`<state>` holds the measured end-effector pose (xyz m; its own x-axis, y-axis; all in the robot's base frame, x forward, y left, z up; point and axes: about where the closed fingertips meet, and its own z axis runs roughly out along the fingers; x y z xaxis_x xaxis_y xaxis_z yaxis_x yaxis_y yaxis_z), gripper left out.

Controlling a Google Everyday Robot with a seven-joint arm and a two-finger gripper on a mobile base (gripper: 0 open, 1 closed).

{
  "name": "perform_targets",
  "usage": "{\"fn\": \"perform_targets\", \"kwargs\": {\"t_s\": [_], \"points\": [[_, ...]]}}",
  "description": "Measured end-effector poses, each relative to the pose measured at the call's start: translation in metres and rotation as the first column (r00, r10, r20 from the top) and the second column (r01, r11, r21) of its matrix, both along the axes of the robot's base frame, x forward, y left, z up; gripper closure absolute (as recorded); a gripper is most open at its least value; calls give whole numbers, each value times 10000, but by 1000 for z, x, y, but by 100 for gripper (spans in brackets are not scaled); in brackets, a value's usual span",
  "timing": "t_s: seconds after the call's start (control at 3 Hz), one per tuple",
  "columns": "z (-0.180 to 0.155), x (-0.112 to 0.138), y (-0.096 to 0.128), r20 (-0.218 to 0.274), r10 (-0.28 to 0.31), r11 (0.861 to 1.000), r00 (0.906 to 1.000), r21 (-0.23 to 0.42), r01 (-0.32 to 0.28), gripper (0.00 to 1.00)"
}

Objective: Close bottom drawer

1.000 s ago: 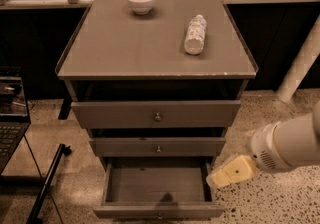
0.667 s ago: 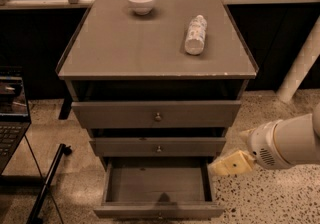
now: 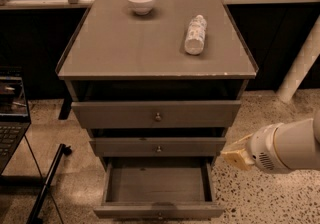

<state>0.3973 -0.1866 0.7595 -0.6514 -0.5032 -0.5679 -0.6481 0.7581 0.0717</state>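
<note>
gripper (image 3: 236, 154): cream-coloured, on the end of the white arm (image 3: 287, 147) that comes in from the right edge. It sits just beside the cabinet's right front corner, level with the right end of the middle drawer (image 3: 158, 146). It's higher in frame than the open drawer's right wall. It's partly open; can't tell if it's touching the cabinet. Not grasping anything I can see.

Writing: bottle (image 3: 195, 34) has a pale printed label, text not readable. No other legible marks.

Containers:
- bottom drawer (image 3: 150, 211): pulled well out toward the camera, inside shows its bare floor panel. Front panel's long axis runs left-right, and the small round knob (image 3: 160, 215) faces the camera at the bottom edge of frame.
- middle drawer and top drawer (image 3: 156, 113): each out a little, dark gap above each front, contents hidden.
- white bowl (image 3: 141, 1): upright at the back left of the cabinet top (image 3: 125, 53), inside not visible.
- bottle: lying on its side at the right middle of the top, long axis roughly front to back, well apart from the bowl.

Left edge: open laptop (image 3: 10, 118). A black pole (image 3: 47, 183) leans over the speckled floor (image 3: 280, 203).
</note>
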Motion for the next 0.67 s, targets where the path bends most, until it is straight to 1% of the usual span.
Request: {"fn": "perform_targets", "kwargs": {"t_s": [0.33, 0.67], "points": [[-23, -9, 4, 113, -747, 9961, 9971, 484, 740, 92], [-78, -20, 8, -200, -1570, 9856, 9874, 603, 1580, 100]]}}
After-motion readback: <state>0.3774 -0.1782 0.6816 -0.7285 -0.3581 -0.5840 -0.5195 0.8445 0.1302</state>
